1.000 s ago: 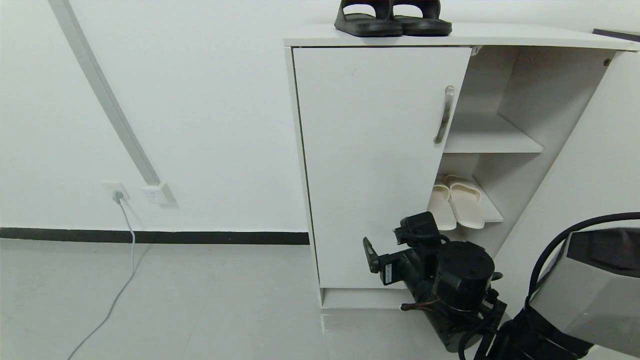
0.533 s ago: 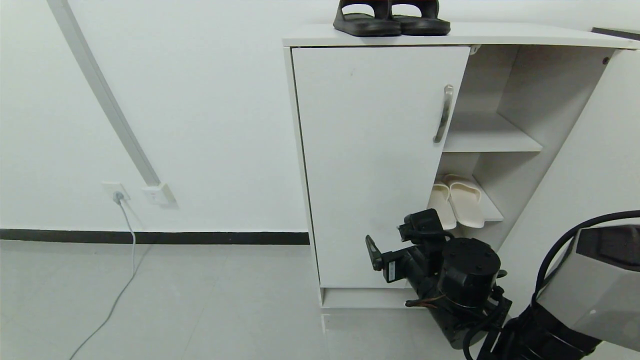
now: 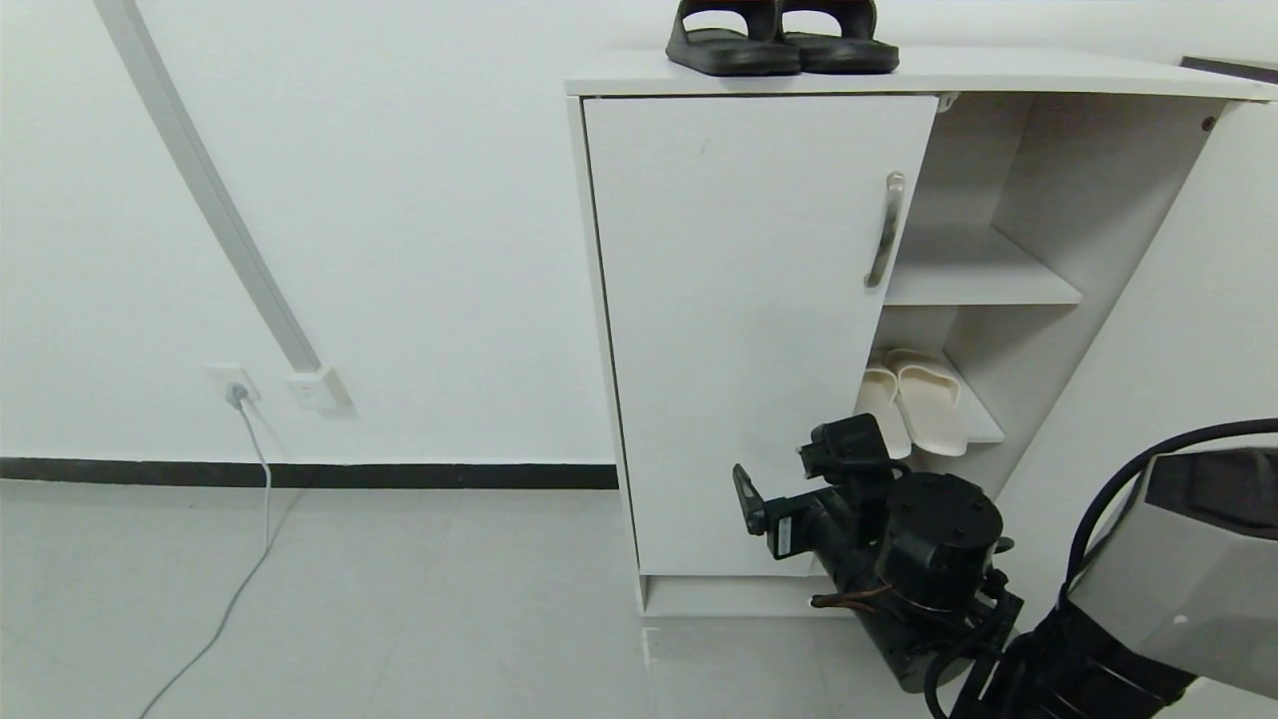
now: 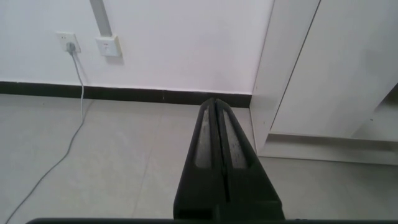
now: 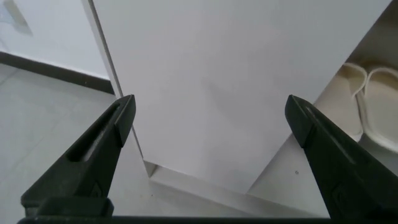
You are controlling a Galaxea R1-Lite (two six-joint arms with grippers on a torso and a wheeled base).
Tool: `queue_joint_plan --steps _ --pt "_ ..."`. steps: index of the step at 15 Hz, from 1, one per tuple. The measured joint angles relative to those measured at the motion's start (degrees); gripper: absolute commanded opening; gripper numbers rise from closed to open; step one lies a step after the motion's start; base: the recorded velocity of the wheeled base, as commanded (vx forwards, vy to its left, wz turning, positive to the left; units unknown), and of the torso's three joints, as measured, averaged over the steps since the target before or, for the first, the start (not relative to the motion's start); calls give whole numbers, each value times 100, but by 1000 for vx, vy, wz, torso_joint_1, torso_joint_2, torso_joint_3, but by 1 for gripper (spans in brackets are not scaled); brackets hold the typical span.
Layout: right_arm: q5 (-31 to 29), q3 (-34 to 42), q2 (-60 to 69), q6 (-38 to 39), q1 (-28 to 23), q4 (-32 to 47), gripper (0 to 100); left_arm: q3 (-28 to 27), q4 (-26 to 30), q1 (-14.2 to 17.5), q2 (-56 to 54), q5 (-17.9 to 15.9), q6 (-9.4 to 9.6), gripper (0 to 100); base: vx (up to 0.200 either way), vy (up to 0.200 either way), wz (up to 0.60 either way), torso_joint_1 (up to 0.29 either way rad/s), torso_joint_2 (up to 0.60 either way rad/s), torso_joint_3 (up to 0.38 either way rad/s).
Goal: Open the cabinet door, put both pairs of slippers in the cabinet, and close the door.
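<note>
Slippers: black pair (image 3: 784, 40) on top of the cabinet (image 3: 998, 70), not yet shelved; cream pair (image 3: 914, 404) on its lower shelf (image 3: 986, 431). Left gripper (image 4: 216, 143), closed and empty, hangs near the cabinet's base. Right gripper (image 5: 211, 137), spread wide before the cabinet's shut door (image 5: 236, 74), seems readied for grabbing.

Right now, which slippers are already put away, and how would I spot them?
Find the white cabinet by the wall; its right side stands open. Inside, on the lower shelf, lie the cream slippers, side by side. They are pale, unlike the black slippers on top.
</note>
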State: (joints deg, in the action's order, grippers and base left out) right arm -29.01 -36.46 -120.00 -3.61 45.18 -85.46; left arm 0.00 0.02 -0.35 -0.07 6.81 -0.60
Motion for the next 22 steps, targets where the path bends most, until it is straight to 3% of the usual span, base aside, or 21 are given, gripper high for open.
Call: queue_joint_plan --steps 7,22 --pt "-5 6 -23 -60 0 -46 100 -2 -2 -2 0 2 0 0 0 0 0 39 -403 -353" --pt "-21 6 -23 -95 -1 -46 100 0 -2 0 0 2 2 0 0 0 0 164 -482 -320"
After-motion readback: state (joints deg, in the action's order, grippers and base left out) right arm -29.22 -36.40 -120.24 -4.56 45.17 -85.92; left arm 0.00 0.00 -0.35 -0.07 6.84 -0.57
